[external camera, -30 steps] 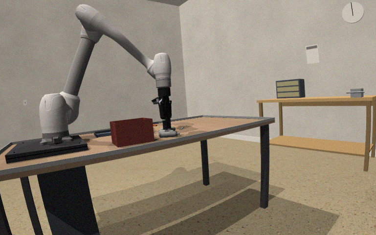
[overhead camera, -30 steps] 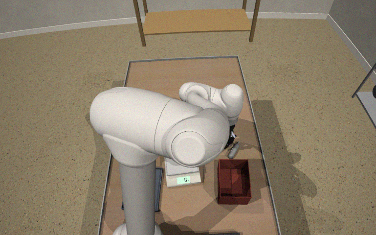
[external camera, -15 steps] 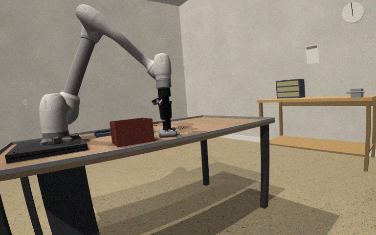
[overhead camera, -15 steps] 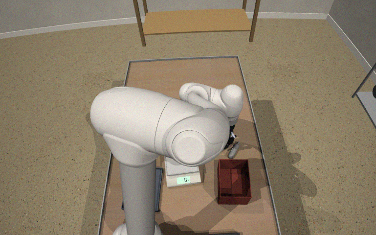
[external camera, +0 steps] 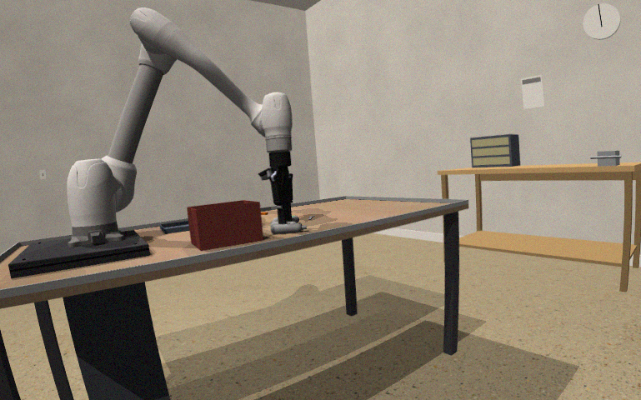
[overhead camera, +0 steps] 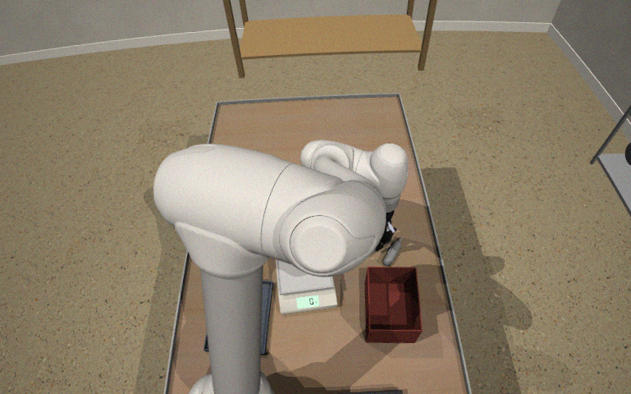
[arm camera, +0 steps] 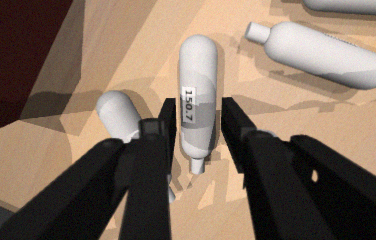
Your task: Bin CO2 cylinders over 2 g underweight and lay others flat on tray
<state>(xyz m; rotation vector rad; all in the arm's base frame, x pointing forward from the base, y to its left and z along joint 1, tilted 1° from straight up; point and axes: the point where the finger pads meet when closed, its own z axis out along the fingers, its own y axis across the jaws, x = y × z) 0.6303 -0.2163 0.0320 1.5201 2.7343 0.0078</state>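
Observation:
Several grey CO2 cylinders lie on the table beside the dark red scrap bin [overhead camera: 392,336] [external camera: 224,225] [arm camera: 10,45]. In the wrist view my gripper [arm camera: 198,113] [external camera: 283,219] is low over the table. Its fingers straddle the cylinder stamped 150.7 [arm camera: 198,60], with a thin gap on each side, so it is open around it. Another cylinder [arm camera: 117,114] lies just left of the fingers. Two more lie farther off, one [arm camera: 325,55] at the upper right and one [arm camera: 355,5] at the top edge. One cylinder [overhead camera: 390,251] shows beside the wrist in the overhead view; the arm hides the others. The scale [overhead camera: 306,300] reads 0.
The dark tray [overhead camera: 266,312] [external camera: 173,227] lies left of the scale, mostly hidden behind the arm. A small orange item [external camera: 264,213] and a thin tool [external camera: 310,217] lie on the table past the cylinders. The table's right edge [overhead camera: 436,234] is close.

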